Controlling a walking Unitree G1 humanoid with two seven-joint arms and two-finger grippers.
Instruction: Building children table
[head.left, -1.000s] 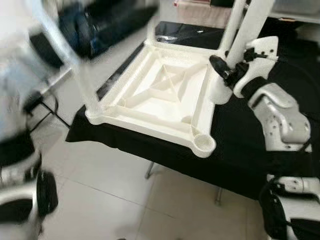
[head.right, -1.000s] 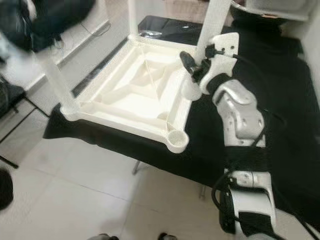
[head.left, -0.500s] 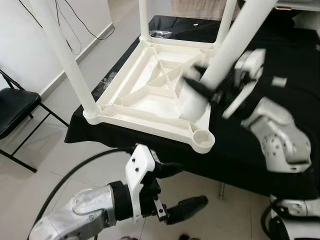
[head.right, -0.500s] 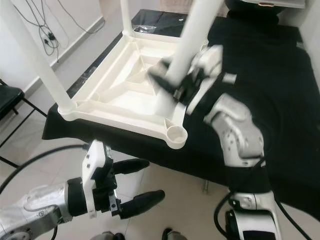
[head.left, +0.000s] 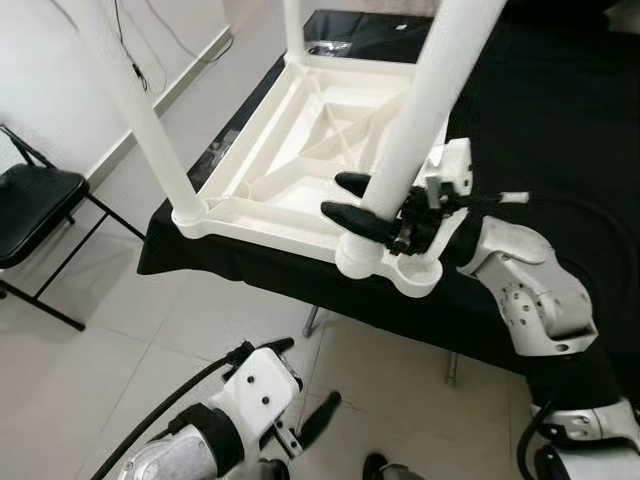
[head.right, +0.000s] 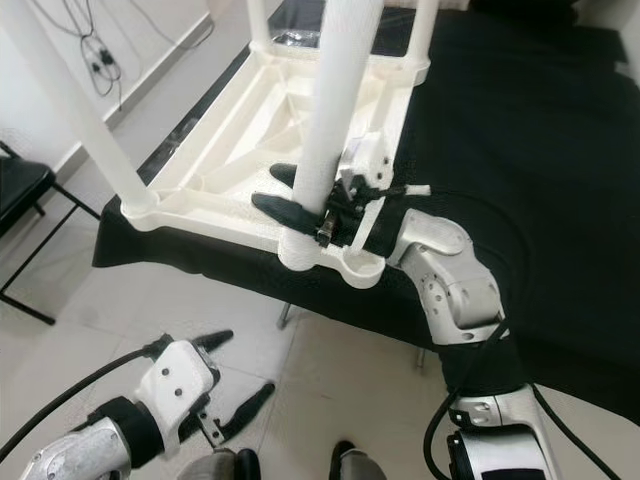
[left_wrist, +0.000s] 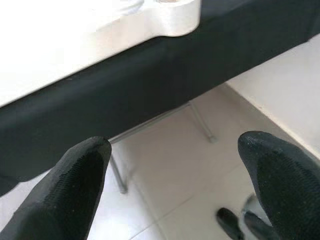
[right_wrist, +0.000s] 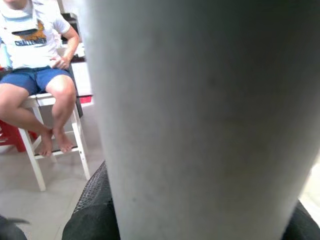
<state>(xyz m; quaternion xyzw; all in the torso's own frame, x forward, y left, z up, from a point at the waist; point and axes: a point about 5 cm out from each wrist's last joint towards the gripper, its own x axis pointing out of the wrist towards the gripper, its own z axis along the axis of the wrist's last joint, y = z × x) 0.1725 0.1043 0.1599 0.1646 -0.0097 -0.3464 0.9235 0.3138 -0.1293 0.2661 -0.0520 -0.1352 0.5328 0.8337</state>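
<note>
The white table top (head.left: 300, 150) lies upside down on a black cloth (head.left: 540, 120). The right gripper (head.left: 362, 200) squeezes a white leg (head.left: 415, 120) near the table's front corner. The left gripper (head.right: 228, 375) hangs low over the floor, fingers wide apart, holding nothing.

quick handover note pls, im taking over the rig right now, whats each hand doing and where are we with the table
Right hand: fingers either side of the white leg, its foot near the empty corner socket, not seated.
Left hand: open, empty, low over the floor in front of the black-covered table.
Tabletop lies upside down on it; three legs already stand in their corners.
Left: seat this last leg, then flip.
</note>
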